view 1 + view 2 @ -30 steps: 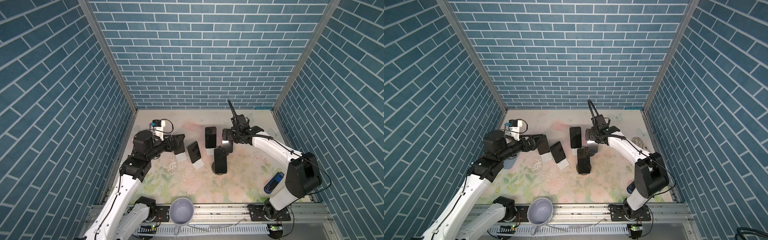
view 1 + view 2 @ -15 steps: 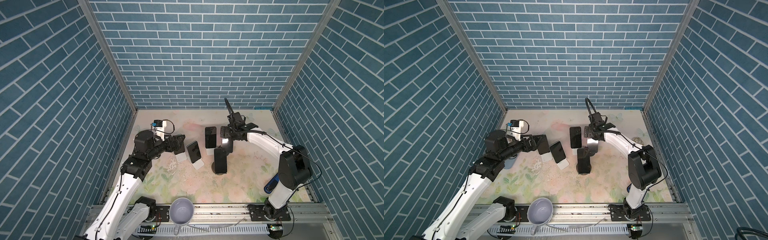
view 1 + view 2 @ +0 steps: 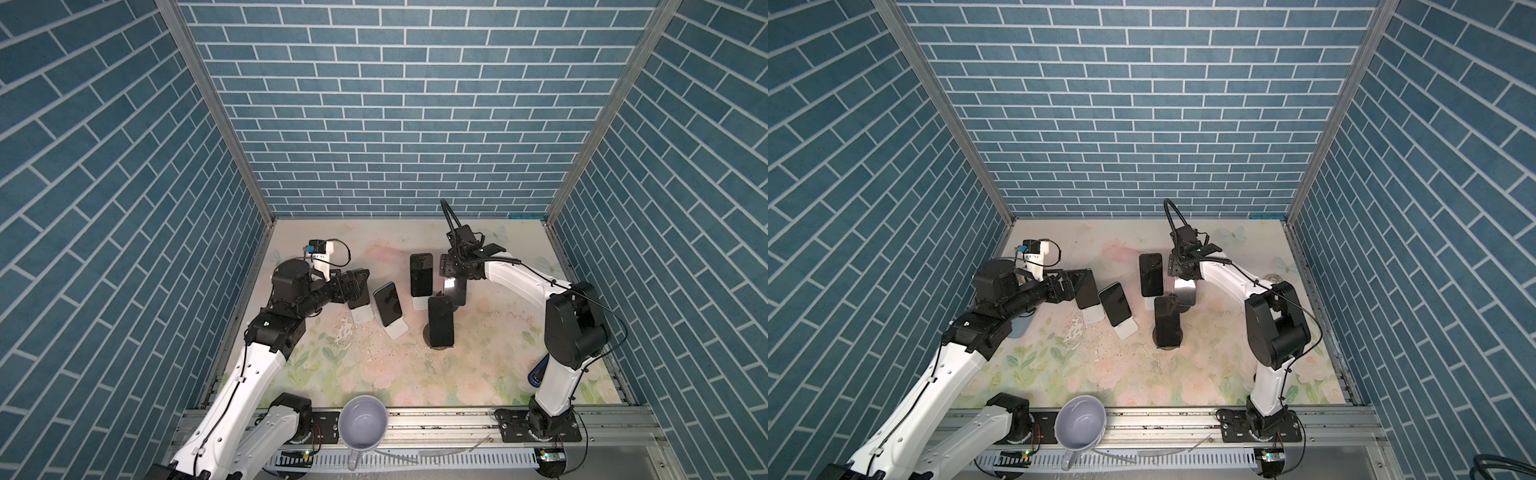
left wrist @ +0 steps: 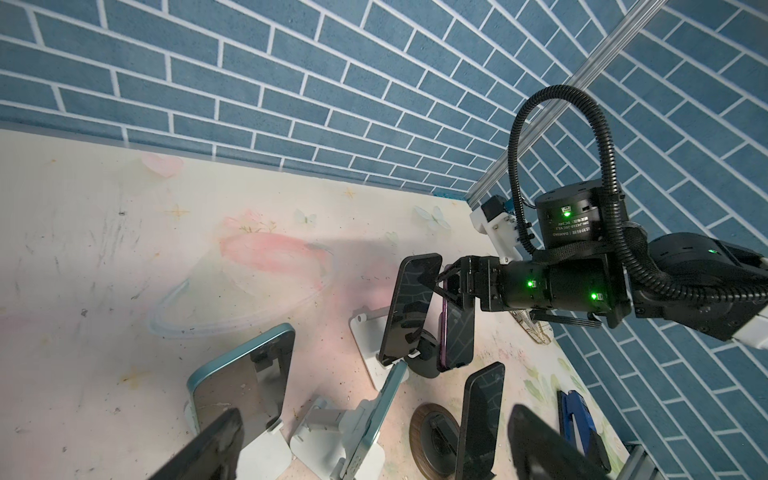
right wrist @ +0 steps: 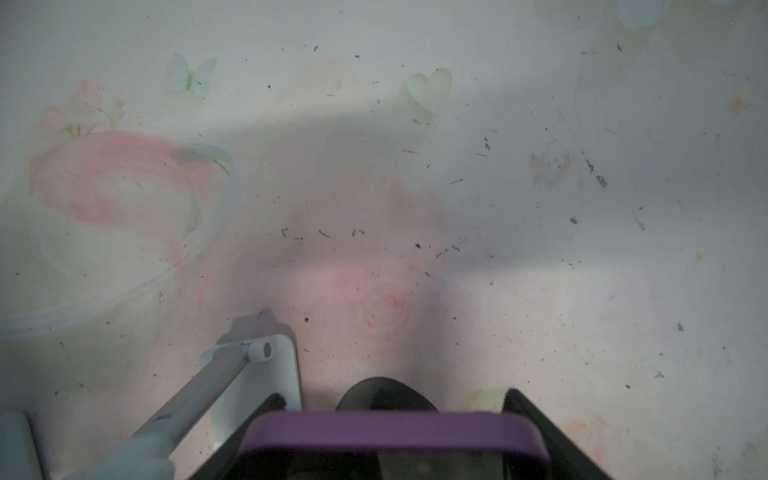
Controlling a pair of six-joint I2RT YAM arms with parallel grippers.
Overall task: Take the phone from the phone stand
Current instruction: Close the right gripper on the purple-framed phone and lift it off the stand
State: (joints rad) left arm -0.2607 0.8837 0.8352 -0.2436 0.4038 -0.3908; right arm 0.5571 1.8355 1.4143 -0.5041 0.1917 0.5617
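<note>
Right gripper (image 3: 453, 272) right of centre in a top view, jaws straddling the purple-cased phone (image 5: 390, 432) on its black stand (image 4: 424, 361), grip impossible to tell, left gripper (image 3: 357, 284) spread wide, centre-left

It's a robot lab test cell, no question. Blue brick-pattern walls (image 3: 395, 124) box the scene in on three sides, printed panels held by bare aluminium corner posts (image 3: 216, 112). The floor is a tabletop under a scuffed floral mat (image 3: 374, 374). Along the front runs a metal rail (image 3: 436, 419) with a slotted cable duct (image 3: 415, 459), and two white-and-black arms (image 3: 249, 374) are bolted to it, cables showing. Several phones (image 3: 421, 274) stand propped on stands (image 3: 397, 330) like staged props, and a mug (image 3: 363, 428) sits on the rail.
</note>
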